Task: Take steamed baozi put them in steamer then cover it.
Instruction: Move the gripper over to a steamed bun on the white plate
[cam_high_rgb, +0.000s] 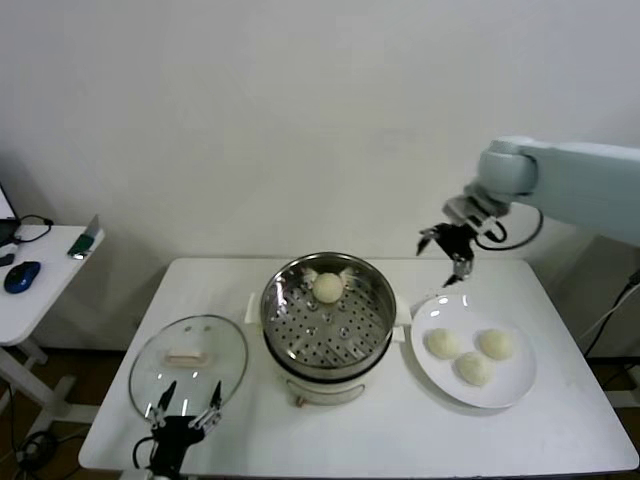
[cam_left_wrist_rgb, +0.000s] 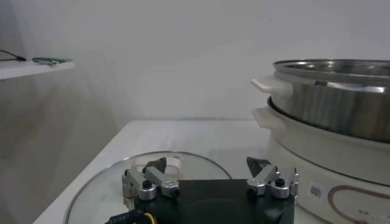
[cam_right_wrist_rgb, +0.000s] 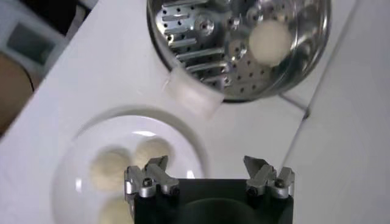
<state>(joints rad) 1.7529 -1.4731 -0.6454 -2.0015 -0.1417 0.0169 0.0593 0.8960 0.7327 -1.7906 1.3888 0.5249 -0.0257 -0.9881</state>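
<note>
One baozi (cam_high_rgb: 328, 287) already lies in the steamer (cam_high_rgb: 375, 325) at the bench (cam_high_rgb: 560, 430) centre. Three more baozi (cam_high_rgb: 443, 343) wait on the white plate (cam_high_rgb: 510, 393) to its right. The right gripper (cam_high_rgb: 449, 248) hangs above the plate's far edge, jaws released and empty, clearly nearer. The left gripper (cam_high_rgb: 186, 405), also released, rests by the glass lid (cam_high_rgb: 150, 355).

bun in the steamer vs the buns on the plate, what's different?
The baozi in the steamer lies alone, at the far side of the perforated steamer; the three baozi on the plate cluster together on the flat white plate, right of the steamer. All four are round, smooth and pale cream.
</note>
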